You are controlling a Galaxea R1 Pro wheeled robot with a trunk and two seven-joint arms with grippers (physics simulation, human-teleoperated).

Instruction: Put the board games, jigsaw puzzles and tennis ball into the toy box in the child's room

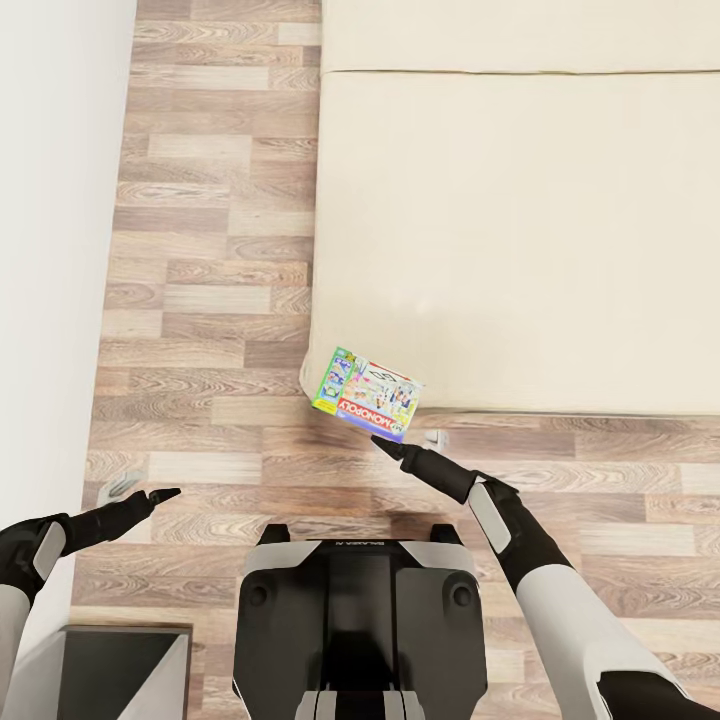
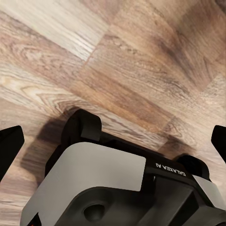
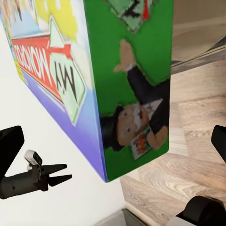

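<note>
A board game (image 1: pixel 367 393), a blue, green and red box printed MONOPOLY, lies at the near left corner of the bed (image 1: pixel 520 230) and overhangs its edge. My right gripper (image 1: pixel 386 443) points up at the box's lower edge from just below; whether it touches is unclear. In the right wrist view the board game (image 3: pixel 127 84) looms close ahead, and the fingers (image 3: pixel 10 143) stand wide apart, open, clear of its sides. My left gripper (image 1: pixel 163 494) hovers open over the floor at the left, holding nothing, with its fingers (image 2: pixel 9 143) far apart.
Wood-plank floor (image 1: pixel 200 300) runs between the bed and a white wall (image 1: pixel 50 250) at the left. My base (image 1: pixel 360 600) stands on the floor just before the bed corner. A dark box-like object (image 1: pixel 120 670) sits by the wall at the lower left.
</note>
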